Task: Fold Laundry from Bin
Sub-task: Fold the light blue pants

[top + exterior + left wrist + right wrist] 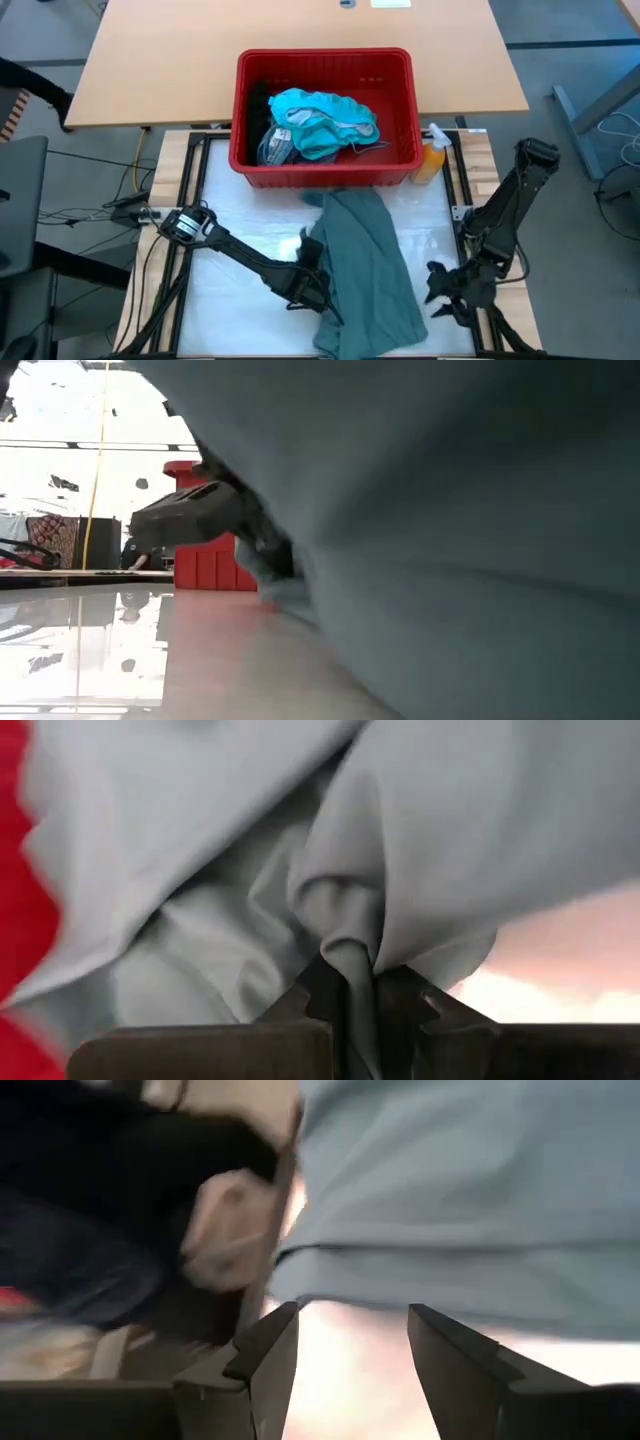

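Low view is mostly blocked by the grey-green garment (450,530); only a bit of the bin (205,565) shows, and no writing is legible anywhere. Garment lies on the table (240,290) at 6 o'clock from the bin; the rest of the laundry (320,122) is inside.

L gripper (362,995) is clamped on a fold at the garment's 9 o'clock edge. R gripper (350,1355), at its 3 o'clock edge, has jaws apart and holds nothing.
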`<control>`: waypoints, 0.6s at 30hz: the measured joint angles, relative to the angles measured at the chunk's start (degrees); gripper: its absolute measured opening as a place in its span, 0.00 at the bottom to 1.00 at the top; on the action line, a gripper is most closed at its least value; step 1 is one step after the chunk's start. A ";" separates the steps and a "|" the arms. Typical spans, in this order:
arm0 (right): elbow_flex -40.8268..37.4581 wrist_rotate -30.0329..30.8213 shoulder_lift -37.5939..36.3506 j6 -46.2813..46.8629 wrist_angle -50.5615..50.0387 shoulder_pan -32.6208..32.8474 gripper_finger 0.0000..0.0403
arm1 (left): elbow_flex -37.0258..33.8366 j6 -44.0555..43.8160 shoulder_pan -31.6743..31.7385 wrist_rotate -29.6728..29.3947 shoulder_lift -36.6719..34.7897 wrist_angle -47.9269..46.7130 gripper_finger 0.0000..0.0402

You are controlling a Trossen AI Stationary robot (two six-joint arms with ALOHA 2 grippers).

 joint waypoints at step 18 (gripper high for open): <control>-11.96 34.13 -0.50 18.71 8.89 -23.11 0.49 | 2.12 -11.76 -1.26 -1.98 -0.66 -18.17 0.01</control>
